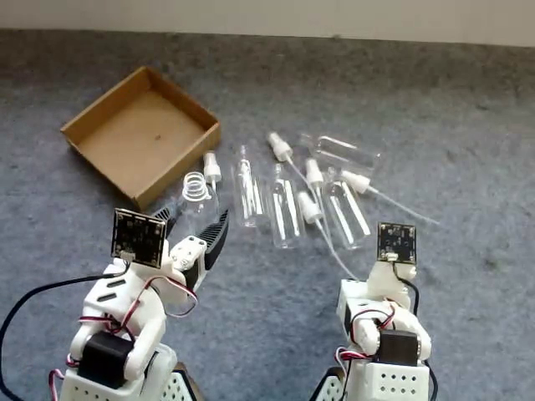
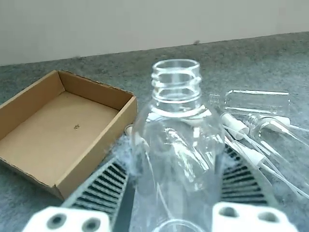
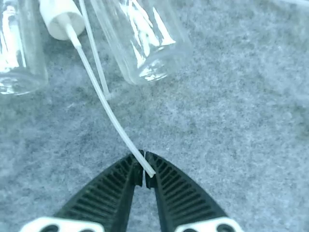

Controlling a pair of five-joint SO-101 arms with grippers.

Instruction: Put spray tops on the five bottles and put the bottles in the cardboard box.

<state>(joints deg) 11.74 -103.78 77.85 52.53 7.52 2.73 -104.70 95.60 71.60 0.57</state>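
The left gripper clamps a clear threaded-neck plastic bottle beside the shallow brown cardboard box. The right gripper, black and ridged, is shut and empty at the thin tube of a white plastic spray top on the fuzzy grey table.

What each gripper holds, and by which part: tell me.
Left gripper: a clear bottle, clamped around its body. Right gripper: nothing, shut at the tip of a spray top's thin tube.
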